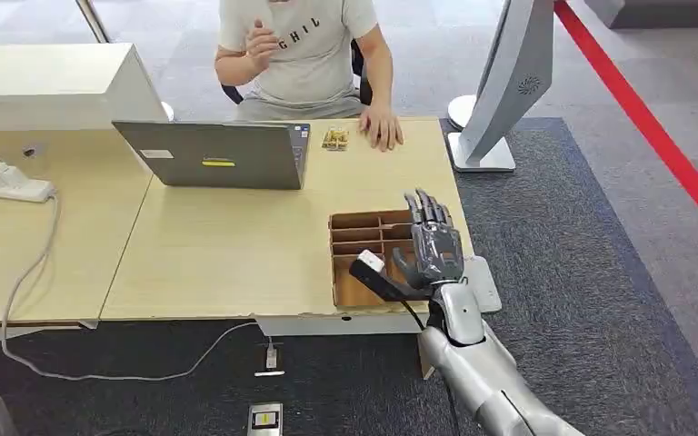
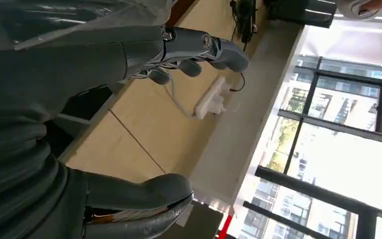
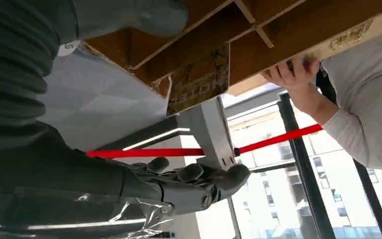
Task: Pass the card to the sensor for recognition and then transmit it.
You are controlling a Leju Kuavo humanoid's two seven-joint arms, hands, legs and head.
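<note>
Fingers [image 1: 429,211] of the right hand [image 1: 434,245] spread wide, empty, over the cardboard tray [image 1: 356,247]; at ten o'clock, dividers risked snagging them.

A brown cardboard divided tray [image 1: 363,238] is set at the near right corner of the light wooden table [image 1: 218,245], and the robot's right hand [image 1: 433,245] is held over the tray's right side with the fingers spread. An open grey laptop [image 1: 214,154] is placed farther back and to the left of the tray, with a small yellow-brown packet [image 1: 334,139] lying just right of it at the far edge, beside the hand of a seated person in a white T-shirt [image 1: 304,54]. A white power strip [image 1: 4,184] is laid on the adjoining table at the far left, and a tall silver-grey stand [image 1: 500,82] is stood on the floor just beyond the table's far right corner.
</note>
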